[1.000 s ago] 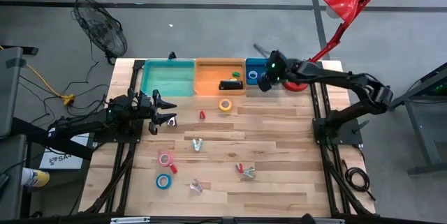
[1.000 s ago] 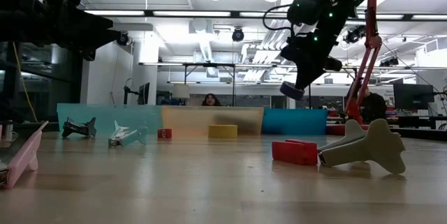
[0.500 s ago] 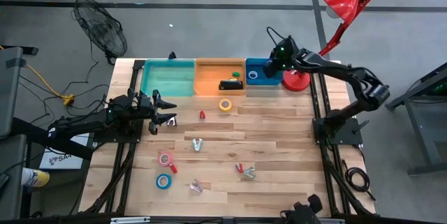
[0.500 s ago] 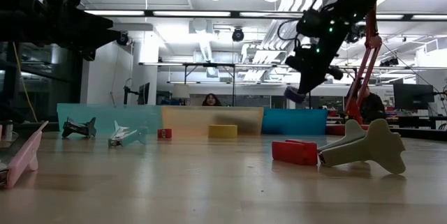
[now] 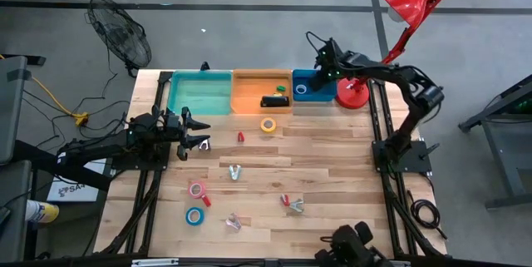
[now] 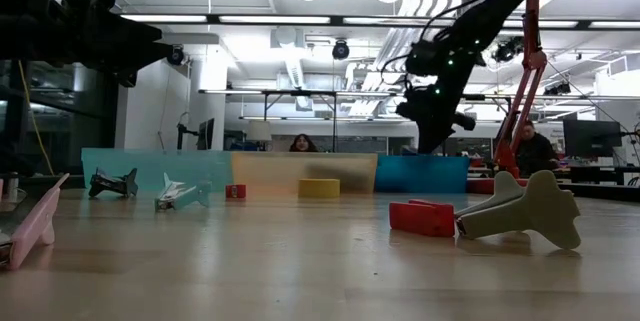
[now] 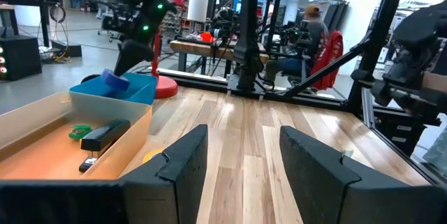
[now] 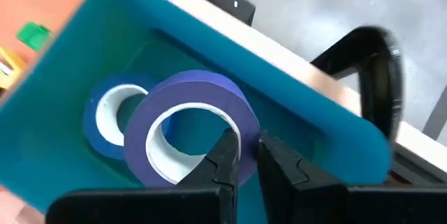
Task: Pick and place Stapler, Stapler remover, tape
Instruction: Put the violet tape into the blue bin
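Note:
My right gripper (image 8: 244, 144) hangs over the blue bin (image 5: 314, 101) at the table's far edge, shut on a dark blue-purple tape roll (image 8: 188, 112). Another blue roll (image 8: 112, 119) lies flat on the bin's floor. The black stapler (image 5: 273, 101) lies in the orange bin (image 5: 249, 107). On the table lie the yellow roll (image 5: 268, 124), the pink roll (image 5: 197, 189) and the light blue roll (image 5: 194, 215). Staple removers (image 5: 234, 171) lie mid-table. My left gripper (image 7: 241, 168) waits open at the table's left side. My right gripper holds the tape roll by its wall (image 8: 241, 123), one finger inside the ring and one outside. The fingers come from above, slanting down. The roll is lifted clear and hangs nearly flat over the blue bin, just above the other roll.
A teal bin (image 5: 199, 92) stands left of the orange one. A red lamp's base (image 5: 352, 96) sits right of the blue bin, close to my right arm. More removers (image 5: 291, 203) (image 5: 233, 222) and a small red piece (image 5: 241, 136) lie on the wood.
My right gripper has carried the tape roll toward the table's far edge, ending over the blue bin, and its arm's elbow has moved left, inward. It has stayed shut on the roll.

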You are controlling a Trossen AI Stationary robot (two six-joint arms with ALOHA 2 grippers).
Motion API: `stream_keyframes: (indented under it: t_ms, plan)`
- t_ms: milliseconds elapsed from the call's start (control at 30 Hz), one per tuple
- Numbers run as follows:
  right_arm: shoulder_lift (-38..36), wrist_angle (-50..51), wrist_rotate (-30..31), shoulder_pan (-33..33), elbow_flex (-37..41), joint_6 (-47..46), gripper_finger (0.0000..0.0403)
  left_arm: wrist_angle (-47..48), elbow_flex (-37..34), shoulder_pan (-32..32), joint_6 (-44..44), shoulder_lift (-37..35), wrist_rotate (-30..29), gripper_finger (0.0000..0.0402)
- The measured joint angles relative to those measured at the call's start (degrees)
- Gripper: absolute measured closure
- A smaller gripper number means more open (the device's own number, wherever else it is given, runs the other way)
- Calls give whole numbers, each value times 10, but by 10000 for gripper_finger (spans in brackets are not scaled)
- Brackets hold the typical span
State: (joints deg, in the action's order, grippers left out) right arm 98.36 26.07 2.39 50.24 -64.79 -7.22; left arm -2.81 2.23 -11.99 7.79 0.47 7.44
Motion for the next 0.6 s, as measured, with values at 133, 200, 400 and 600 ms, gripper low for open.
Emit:
stream_keyframes:
  t_ms: [133, 200, 400, 600]
  plan:
    - [40, 61, -5, 0, -38, 0, 379, 0, 0, 0, 0, 0, 0, 224]
    - [58, 92, -5, 0, -55, 2, 379, 0, 0, 0, 0, 0, 0, 224]
    - [91, 132, -10, 0, -82, 2, 375, 0, 0, 0, 0, 0, 0, 224]
    - [93, 136, -32, 0, -85, -1, 374, 0, 0, 0, 0, 0, 0, 224]
